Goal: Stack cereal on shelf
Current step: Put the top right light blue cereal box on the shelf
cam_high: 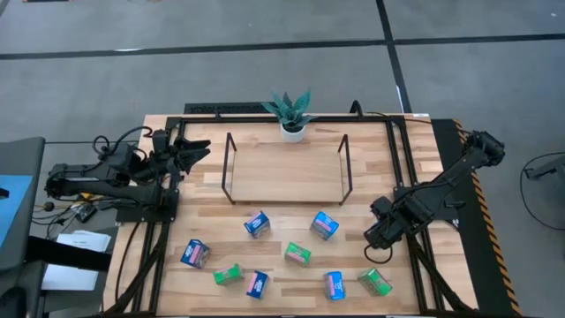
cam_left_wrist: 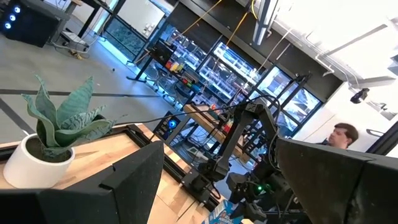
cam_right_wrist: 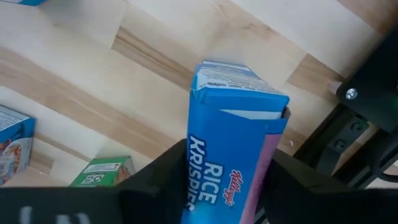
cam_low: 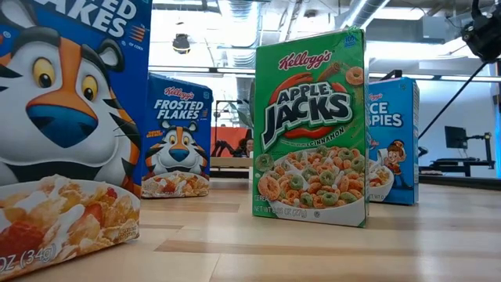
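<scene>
Shelf: low light-wood board in black wire frame (cam_high: 284, 170), bare; nothing stacked.
Cereal: eight small boxes scattered on the slatted wooden table (cam_high: 203, 221) before it.
Right gripper (cam_right_wrist: 225, 186): fingers clamping blue Rice Krispies box (cam_right_wrist: 233, 134).
Left gripper (cam_high: 196, 150): open wide, parked beside shelf.

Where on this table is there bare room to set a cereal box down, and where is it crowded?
Free: the whole shelf board between its black wire ends, below the potted plant. Crowded: the front strip, where the cereal boxes lie scattered, near the right gripper with a Rice Krispies box between its fingers.
</scene>
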`<state>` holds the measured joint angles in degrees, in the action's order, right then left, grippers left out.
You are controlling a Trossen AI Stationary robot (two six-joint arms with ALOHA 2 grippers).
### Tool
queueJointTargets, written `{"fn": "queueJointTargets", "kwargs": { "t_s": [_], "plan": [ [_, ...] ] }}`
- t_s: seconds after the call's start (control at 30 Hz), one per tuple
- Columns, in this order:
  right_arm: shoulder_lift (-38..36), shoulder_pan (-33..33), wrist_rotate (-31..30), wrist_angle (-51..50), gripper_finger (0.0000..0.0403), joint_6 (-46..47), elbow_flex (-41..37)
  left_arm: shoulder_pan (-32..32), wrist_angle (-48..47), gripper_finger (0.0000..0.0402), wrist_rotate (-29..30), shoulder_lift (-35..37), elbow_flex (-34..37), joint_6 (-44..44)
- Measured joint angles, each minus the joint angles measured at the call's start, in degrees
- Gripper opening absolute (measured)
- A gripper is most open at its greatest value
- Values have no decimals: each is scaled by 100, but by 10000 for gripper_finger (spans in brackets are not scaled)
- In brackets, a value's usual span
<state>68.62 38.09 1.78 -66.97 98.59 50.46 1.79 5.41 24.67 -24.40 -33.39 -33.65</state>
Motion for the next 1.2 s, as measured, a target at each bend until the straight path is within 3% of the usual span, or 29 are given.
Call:
{"fn": "queueJointTargets", "kwargs": {
  "t_s": [0.27,0.6,0.9,1.2],
  "plan": [
    [-7,0,-21,-400,126,-119,509,0,0,300,2,1,0,-2],
    [-9,-208,-663,-1458,124,-259,1641,1,2,300,10,1,0,-13],
    [-11,-950,-1685,-1887,123,-1349,2928,1,2,300,13,0,0,-68],
    [-9,-1726,-1787,-1754,126,-2923,3896,1,4,300,13,1,0,-68]
  ]
}}
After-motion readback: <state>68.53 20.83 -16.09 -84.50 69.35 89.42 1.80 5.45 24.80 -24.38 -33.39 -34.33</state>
